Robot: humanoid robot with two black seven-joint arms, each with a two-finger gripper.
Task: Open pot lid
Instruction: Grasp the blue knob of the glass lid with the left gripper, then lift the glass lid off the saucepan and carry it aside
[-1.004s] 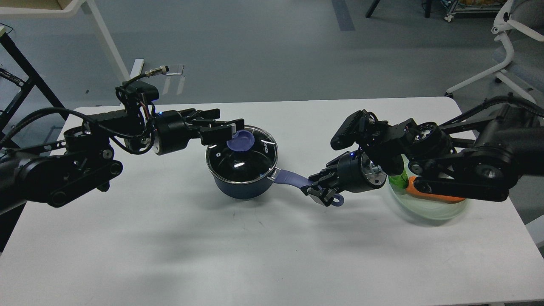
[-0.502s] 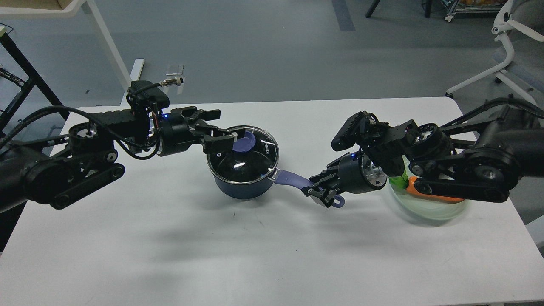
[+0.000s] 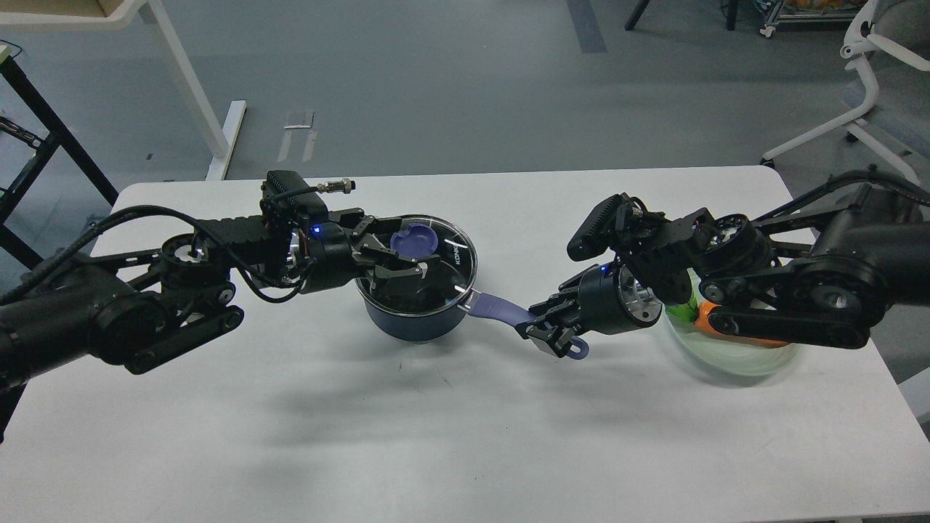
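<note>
The dark navy pot (image 3: 414,319) stands mid-table with the clear glass lid (image 3: 454,265) lying on it. The lid's lavender knob (image 3: 413,240) shows on top. My left gripper (image 3: 396,254) comes in from the left and sits low over the lid, fingers apart, just left of the knob and reaching around it. I cannot tell if it touches the knob. My right gripper (image 3: 548,328) is shut on the pot's long lavender handle (image 3: 501,309) near its holed end (image 3: 577,351).
A pale green glass dish (image 3: 741,359) with an orange carrot-like piece (image 3: 737,335) and a green piece sits under my right arm at the table's right. The white table (image 3: 436,436) ends near the dish on the right.
My left arm has moved right and down. Its gripper has dropped from above the lid's left rim to the lid, close at the knob. The right gripper and pot have stayed in place.
</note>
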